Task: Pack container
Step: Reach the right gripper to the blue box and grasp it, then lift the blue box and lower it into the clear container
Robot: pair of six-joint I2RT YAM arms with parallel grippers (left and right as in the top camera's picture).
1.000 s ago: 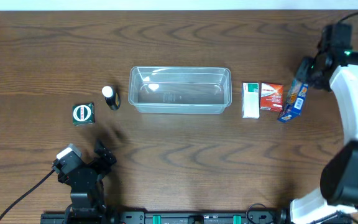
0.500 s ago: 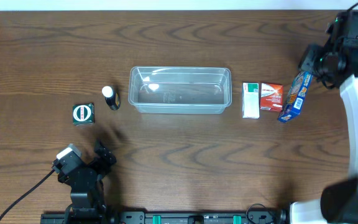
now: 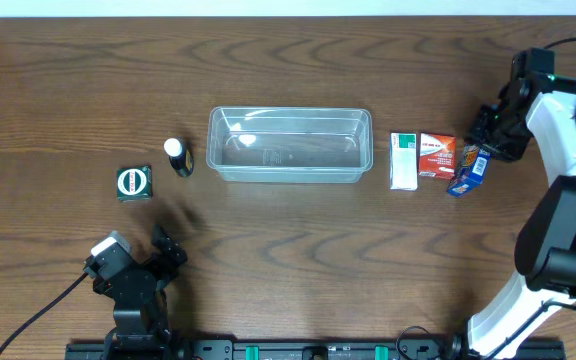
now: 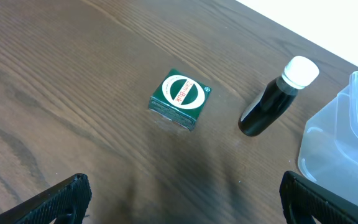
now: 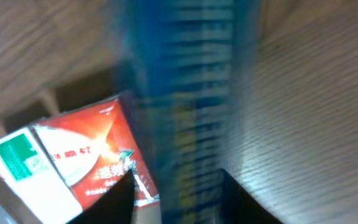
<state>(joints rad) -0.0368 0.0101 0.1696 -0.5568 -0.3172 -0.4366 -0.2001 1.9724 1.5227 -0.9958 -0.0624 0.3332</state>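
Middle of the bench: the container, clear and shallow, nothing inside yet, long sides parallel to the far and near edges. Probably put there so as to be reachable from both arms.

Toward the left edge: a dark bottle with white cap near the short wall of the container, and a green box a little further out, apart from it. Toward the right edge: a white-green box and a red box, flat and side by side, then a blue box turned askew just beside the red one.

Right gripper down over the far end of the blue box. From the wrist camera, one dark finger on each side of the blue pack (picture very blurred, so cannot tell whether already pinching or only straddling). Judged as the first pick, likely chosen because it is nearest to that arm.

Left gripper near the near-left corner, jaws spread wide, holding nothing, facing the green box and the bottle. Seems parked low and back so as not to cross the working arm.

Nothing packed so far. Next step, by judgement: a firm hold on the narrow sides of the blue box, then a lift over the rim of the container, with some risk of dragging the red box along
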